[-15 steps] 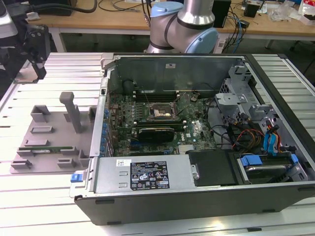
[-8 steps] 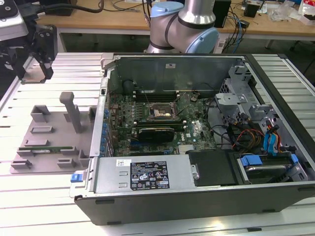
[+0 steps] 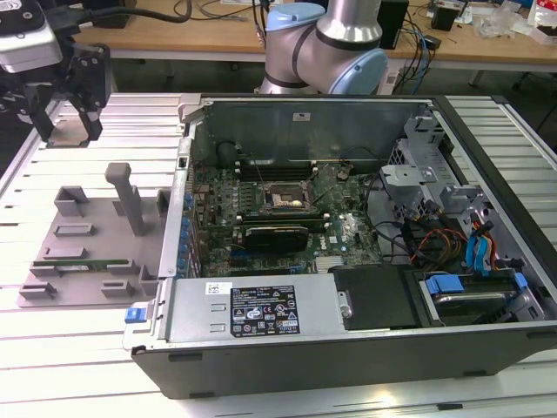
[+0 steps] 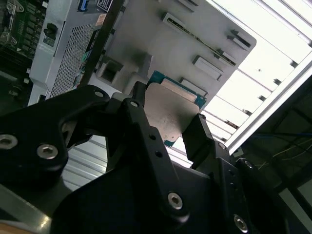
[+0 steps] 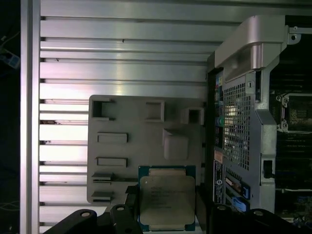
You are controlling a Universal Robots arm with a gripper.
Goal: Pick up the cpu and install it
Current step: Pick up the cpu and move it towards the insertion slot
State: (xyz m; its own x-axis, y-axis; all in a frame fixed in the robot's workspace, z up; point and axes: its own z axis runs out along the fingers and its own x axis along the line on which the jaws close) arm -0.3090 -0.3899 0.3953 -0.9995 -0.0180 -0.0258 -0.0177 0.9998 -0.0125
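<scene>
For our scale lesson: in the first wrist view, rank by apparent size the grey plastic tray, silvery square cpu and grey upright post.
1. grey plastic tray
2. silvery square cpu, enlarged by nearness
3. grey upright post

You see the whole cpu [image 5: 167, 197] within the first wrist view's border, and the gripper [image 5: 168, 219] fingers sit beside it there. In the second wrist view a finger [image 4: 146, 141] hides one side of it. The exterior view's top edge crops the arm [image 3: 326, 48].
</scene>
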